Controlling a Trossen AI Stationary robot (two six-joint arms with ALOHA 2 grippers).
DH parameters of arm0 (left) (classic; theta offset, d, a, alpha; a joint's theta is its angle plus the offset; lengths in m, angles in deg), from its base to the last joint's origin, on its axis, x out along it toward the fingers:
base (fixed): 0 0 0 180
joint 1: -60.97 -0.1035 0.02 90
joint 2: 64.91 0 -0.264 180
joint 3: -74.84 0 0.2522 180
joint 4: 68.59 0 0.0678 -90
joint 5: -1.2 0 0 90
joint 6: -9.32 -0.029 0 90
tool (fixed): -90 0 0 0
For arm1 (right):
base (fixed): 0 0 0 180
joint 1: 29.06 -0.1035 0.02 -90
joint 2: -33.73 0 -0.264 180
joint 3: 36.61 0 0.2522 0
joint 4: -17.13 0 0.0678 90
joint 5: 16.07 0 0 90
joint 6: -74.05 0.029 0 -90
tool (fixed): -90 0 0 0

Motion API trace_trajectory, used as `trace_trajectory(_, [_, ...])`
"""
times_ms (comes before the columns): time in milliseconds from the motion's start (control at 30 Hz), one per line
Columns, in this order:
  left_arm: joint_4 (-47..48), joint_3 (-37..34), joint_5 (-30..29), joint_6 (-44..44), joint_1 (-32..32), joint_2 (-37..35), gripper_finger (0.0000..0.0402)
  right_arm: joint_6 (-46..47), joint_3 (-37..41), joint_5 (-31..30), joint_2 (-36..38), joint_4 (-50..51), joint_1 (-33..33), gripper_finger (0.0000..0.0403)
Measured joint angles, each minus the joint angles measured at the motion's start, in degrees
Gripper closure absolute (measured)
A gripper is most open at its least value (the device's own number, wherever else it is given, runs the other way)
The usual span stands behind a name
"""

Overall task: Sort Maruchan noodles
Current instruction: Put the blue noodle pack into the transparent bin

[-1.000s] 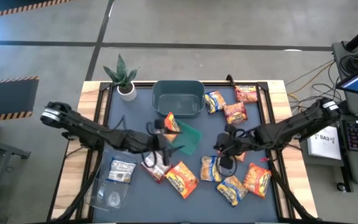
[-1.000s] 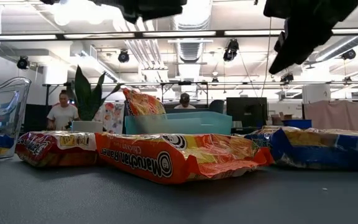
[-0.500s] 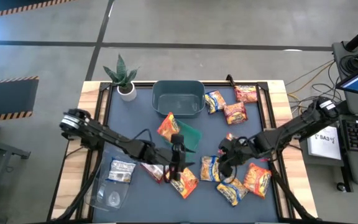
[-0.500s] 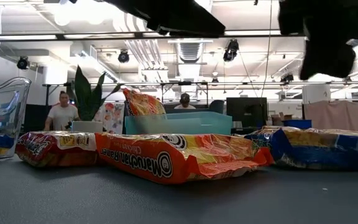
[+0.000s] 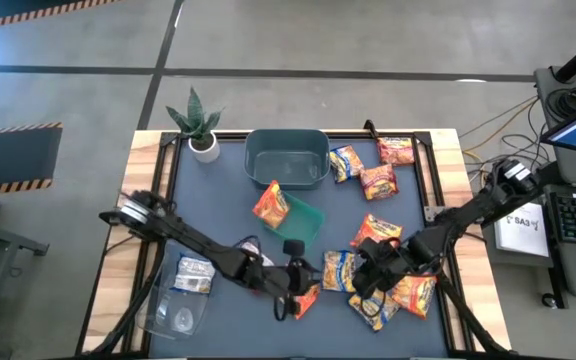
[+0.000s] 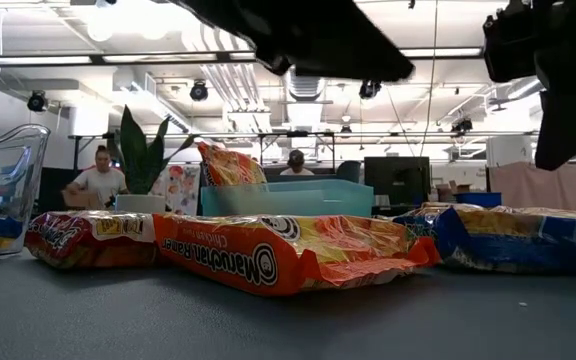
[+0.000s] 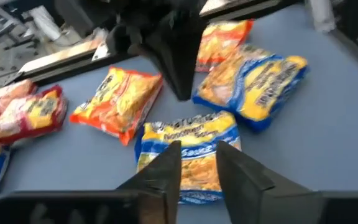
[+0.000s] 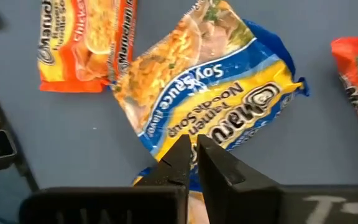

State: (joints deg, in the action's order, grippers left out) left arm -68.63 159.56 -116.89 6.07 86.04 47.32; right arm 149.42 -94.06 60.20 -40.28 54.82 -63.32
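Maruchan noodles packets lie scattered on the dark mat. My left gripper (image 5: 313,275) hovers open, its gap narrow, well above a yellow-and-blue packet (image 7: 188,152) near the table's front. An orange packet (image 5: 303,297) lies under that wrist. My right gripper (image 8: 192,146) is shut and hangs above another yellow-and-blue soy sauce packet (image 8: 210,106), clear of it in the low view. One orange packet (image 5: 271,203) leans on the green tray (image 5: 306,220). More packets (image 5: 378,182) lie at the far right.
A grey-teal tub (image 5: 288,158) stands at the far middle and a potted plant (image 5: 198,125) at the far left. A clear container (image 5: 180,300) sits near left with a packet (image 5: 196,272) in it. People stand in the room behind the table.
My left gripper has swung from beside the green tray toward the table's near and right edges and come down over the packets. My right gripper has gone toward the near edge, sunk a little and rolled about its own axis.
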Motion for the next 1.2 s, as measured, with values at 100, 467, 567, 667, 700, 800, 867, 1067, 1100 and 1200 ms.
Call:
trace_trajectory(100, [0.4,3.0,-1.7,1.0,0.0,3.5,0.0357,0.4,0.0,1.0,0.7,0.4,-0.2,0.0356])
trace_trajectory(467, [3.4,7.1,-3.9,2.4,-0.3,10.2,0.0397,4.7,1.2,0.4,0.3,3.4,-0.7,0.0219])
trace_trajectory(567, [3.5,7.0,-3.4,2.7,-0.3,11.0,0.0401,6.3,2.4,0.4,-0.3,2.5,-0.7,0.0190])
trace_trajectory(667, [3.3,7.1,-2.7,3.0,-0.3,11.6,0.0401,7.4,3.2,0.2,-0.7,2.0,-0.7,0.0165])
trace_trajectory(700, [3.1,7.1,-2.5,3.0,-0.3,11.9,0.0401,7.5,3.5,0.1,-0.7,2.1,-0.7,0.0157])
trace_trajectory(800, [3.1,7.1,-2.4,4.3,-0.3,12.5,0.0401,7.6,4.0,-1.0,-0.9,0.7,-0.6,0.0135])
trace_trajectory(867, [2.7,7.2,-2.3,4.9,-0.3,13.1,0.0401,7.6,4.5,-1.7,-0.8,-0.6,-0.6,0.0123])
trace_trajectory(1067, [2.5,7.2,-1.3,6.2,-0.3,14.2,0.0401,8.7,6.5,-2.9,-1.0,-4.4,-0.6,0.0099])
trace_trajectory(1100, [2.6,7.2,-1.3,6.4,-0.3,14.2,0.0401,9.0,7.0,-2.9,-1.1,-5.0,-0.6,0.0097])
trace_trajectory(1200, [3.1,7.2,-1.3,7.6,-0.5,14.2,0.0401,9.4,8.5,-3.5,-1.1,-6.8,-0.6,0.0092])
